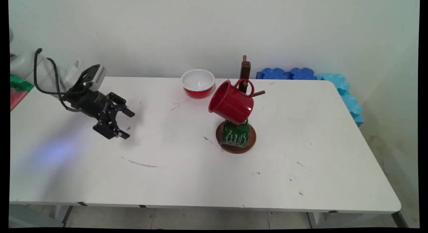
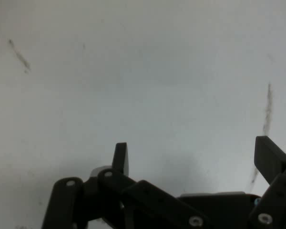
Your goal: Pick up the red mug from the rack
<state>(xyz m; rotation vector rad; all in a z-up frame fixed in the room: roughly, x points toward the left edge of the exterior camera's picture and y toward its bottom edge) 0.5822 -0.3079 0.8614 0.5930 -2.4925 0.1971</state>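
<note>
Black and two-fingered, the pincer hangs at the left of the main view, just above the white tabletop, tilted down toward the right with its fingers spread wide and nothing between them. The hand view shows the same: the two fingertips stand far apart at the bottom of the frame over bare, scuffed white surface. Black cables loop from the wrist toward the upper left.

Well apart from it, right of centre, a glossy red enamel mug hangs tilted by its handle from a peg of a dark wooden mug stand. Below it a green enamel mug with white lettering lies against the stand's round base. Behind them, near the wall, sits a red bowl with a white inside. Blue foam pieces line the tabletop's far right edge.
</note>
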